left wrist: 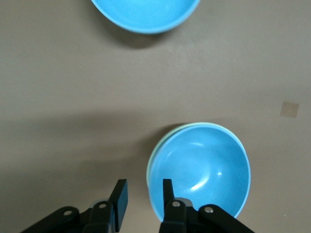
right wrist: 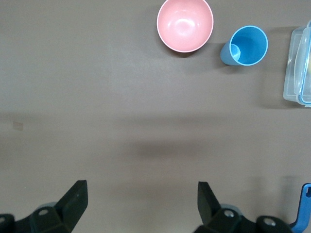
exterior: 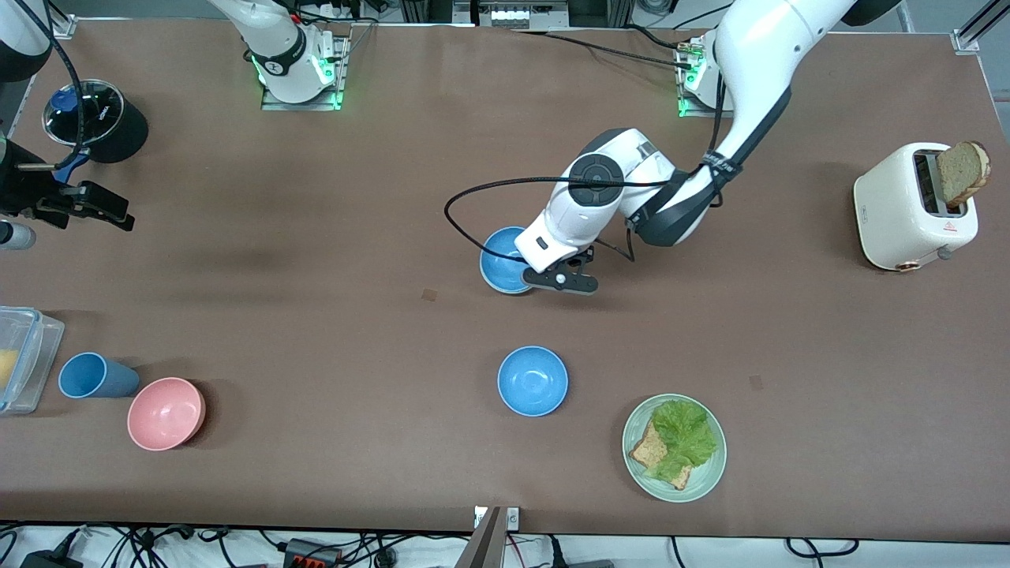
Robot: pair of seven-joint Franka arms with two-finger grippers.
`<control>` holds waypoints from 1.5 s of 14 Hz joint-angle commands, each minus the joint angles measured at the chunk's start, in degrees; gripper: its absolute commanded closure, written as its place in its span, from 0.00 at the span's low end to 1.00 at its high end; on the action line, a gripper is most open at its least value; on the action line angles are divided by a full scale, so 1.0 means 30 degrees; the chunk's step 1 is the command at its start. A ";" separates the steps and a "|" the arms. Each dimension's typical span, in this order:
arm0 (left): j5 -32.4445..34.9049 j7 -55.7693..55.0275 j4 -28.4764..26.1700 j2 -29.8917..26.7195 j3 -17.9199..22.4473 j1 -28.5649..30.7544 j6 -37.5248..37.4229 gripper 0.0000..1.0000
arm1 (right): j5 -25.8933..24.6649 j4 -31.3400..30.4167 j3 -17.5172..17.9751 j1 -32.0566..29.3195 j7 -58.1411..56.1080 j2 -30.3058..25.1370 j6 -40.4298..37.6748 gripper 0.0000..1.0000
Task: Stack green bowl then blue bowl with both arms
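A blue bowl (exterior: 503,267) sits nested inside the green bowl near the table's middle; only a thin pale mint rim (left wrist: 151,165) of the green bowl shows around the blue bowl (left wrist: 204,167) in the left wrist view. My left gripper (exterior: 562,281) (left wrist: 143,194) is open, well above the stack. Its fingers are above the rim, without pinching it. A second blue bowl (exterior: 533,380) (left wrist: 146,12) stands alone, nearer the front camera. My right gripper (exterior: 95,207) (right wrist: 142,196) is open wide and empty, waiting above the right arm's end of the table.
A pale green plate (exterior: 712,472) with lettuce and toast lies nearest the camera. A white toaster (exterior: 907,213) stands at the left arm's end. A pink bowl (exterior: 166,412) (right wrist: 184,24), a blue cup (exterior: 91,375) (right wrist: 245,46) and a clear container (exterior: 20,355) sit at the right arm's end.
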 commanded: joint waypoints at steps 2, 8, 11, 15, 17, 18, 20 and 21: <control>-0.0775 0.0799 0.1907 -0.0274 -0.0964 0.2363 -0.2911 0.60 | -0.0257 -0.0290 0.0111 -0.0155 -0.0287 -0.0436 0.0143 0.00; -0.1274 0.5804 0.4163 -0.0157 -0.2201 0.6324 -0.7128 0.54 | -0.0227 -0.0290 0.0082 -0.0155 -0.0171 -0.0494 0.0056 0.00; -0.0401 0.9404 0.5071 -0.0332 -0.2055 0.7292 -0.8975 0.54 | -0.0140 -0.0319 0.0082 -0.0155 -0.0083 -0.0524 -0.0032 0.00; 0.0895 1.2020 0.6011 -0.0391 -0.2201 0.7995 -1.0033 0.53 | -0.0110 -0.0348 0.0053 -0.0155 -0.0054 -0.0524 -0.0032 0.00; 0.0778 1.3162 0.6041 -0.0391 -0.2259 0.8522 -1.0064 0.44 | -0.0110 -0.0348 0.0082 -0.0155 -0.0054 -0.0524 0.0084 0.00; 0.0516 1.3544 0.6041 -0.0391 -0.2173 0.8728 -1.0094 0.18 | -0.0110 -0.0348 0.0082 -0.0155 -0.0054 -0.0524 0.0085 0.00; -0.0041 1.3754 0.6012 -0.1498 -0.2084 0.9342 -1.0181 0.00 | -0.0081 -0.0319 0.0082 -0.0155 -0.0054 -0.0524 0.0143 0.00; -0.0217 1.3753 0.6012 -0.1649 -0.2142 0.9896 -1.0646 0.00 | -0.0081 -0.0319 0.0082 -0.0155 -0.0054 -0.0524 0.0114 0.00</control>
